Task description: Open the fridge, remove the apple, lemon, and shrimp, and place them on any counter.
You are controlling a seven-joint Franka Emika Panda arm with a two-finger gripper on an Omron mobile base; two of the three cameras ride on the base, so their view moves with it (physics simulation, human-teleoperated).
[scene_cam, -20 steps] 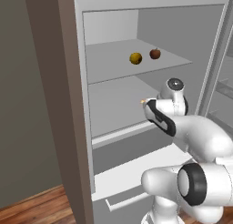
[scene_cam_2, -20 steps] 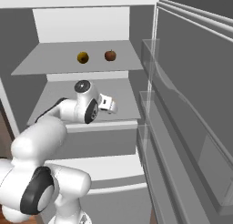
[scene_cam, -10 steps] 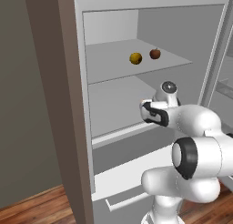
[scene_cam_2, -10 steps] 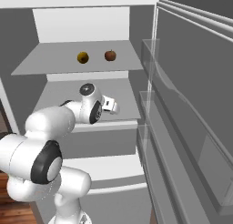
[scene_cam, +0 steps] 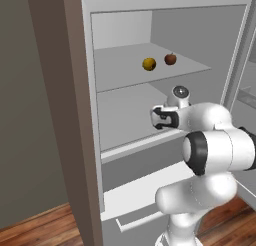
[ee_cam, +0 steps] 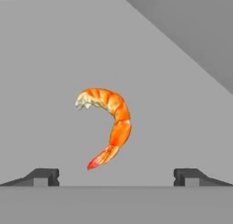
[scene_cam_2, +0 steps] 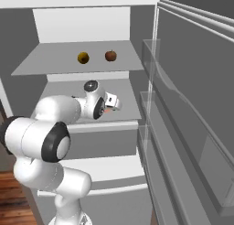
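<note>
The fridge [scene_cam: 125,70] stands open, its door [scene_cam_2: 192,105] swung to the right. On its upper shelf lie the yellow lemon [scene_cam: 149,64] [scene_cam_2: 82,57] and, to its right, the dark red apple [scene_cam: 170,59] [scene_cam_2: 110,56]. My gripper [scene_cam: 160,117] [scene_cam_2: 114,103] reaches in over the middle shelf. In the hand view the orange curled shrimp [ee_cam: 111,123] lies on the grey shelf just ahead of the open gripper [ee_cam: 116,175], centred between the two fingertips [ee_cam: 43,175] and apart from both. Nothing is held. The counter is out of view.
A brown cabinet side [scene_cam: 60,115] borders the fridge on the left. The lower drawer [scene_cam: 135,200] juts out below the middle shelf. Door bins [scene_cam_2: 155,64] stick out close to the right of my arm. Wood floor [scene_cam: 35,230] lies below.
The arm has folded up, its elbow and forearm swinging in front of the fridge, while the hand stayed over the middle shelf. The jaws stayed open and the fruits have not moved.
</note>
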